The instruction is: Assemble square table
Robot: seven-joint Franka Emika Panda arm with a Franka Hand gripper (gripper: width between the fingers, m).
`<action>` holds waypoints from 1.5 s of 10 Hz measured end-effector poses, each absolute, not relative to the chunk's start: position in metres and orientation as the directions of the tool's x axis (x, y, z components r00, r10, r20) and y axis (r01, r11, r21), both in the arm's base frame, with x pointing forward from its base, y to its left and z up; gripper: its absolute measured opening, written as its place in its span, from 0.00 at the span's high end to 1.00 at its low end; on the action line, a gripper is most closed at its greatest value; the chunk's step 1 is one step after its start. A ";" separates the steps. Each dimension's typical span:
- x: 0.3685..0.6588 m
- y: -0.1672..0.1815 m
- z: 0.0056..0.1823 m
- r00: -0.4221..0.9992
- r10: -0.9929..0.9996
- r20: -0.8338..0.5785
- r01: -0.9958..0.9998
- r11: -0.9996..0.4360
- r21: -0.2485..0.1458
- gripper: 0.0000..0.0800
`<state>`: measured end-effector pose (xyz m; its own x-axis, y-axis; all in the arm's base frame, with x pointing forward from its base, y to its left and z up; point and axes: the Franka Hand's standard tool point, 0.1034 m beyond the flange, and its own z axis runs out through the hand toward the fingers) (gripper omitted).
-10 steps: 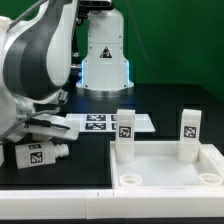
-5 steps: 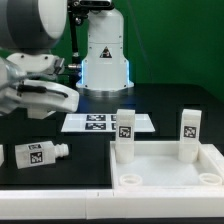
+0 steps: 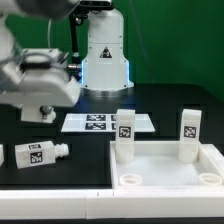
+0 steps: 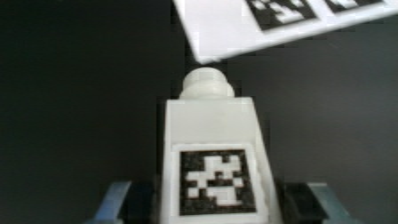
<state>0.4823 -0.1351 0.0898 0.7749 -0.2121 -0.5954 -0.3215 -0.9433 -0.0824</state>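
Square table slab (image 3: 165, 183) is being left with only two upright legs (image 3: 125, 132) at its far corners, since the gripper (image 4: 215, 202), closed on another leg, is being raised away from the lying leg (image 3: 35, 153), unmoved on the tabletop (image 3: 80, 170) toward the exterior view's left.

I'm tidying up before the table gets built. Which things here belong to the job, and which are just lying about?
Job: slab; two standing legs at its back corners; one lying leg on the black table; one leg in the gripper.
Lying about: marker board.
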 end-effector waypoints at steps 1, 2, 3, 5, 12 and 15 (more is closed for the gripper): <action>0.501 -0.113 0.113 0.839 -0.193 -0.509 -0.282 -0.954 -0.103 0.64; 0.518 -0.096 0.133 0.886 -0.174 -0.431 -0.243 -0.964 -0.110 0.64; 0.532 -0.084 0.145 0.920 -0.157 -0.360 -0.209 -0.971 -0.112 0.64; 0.529 -0.092 0.126 0.953 -0.205 -0.222 -0.227 -0.970 -0.082 0.64; 0.609 -0.004 0.169 0.915 -0.284 0.286 -0.264 -0.959 -0.106 0.64; 0.603 0.016 0.163 0.879 -0.249 0.407 -0.227 -0.968 -0.103 0.64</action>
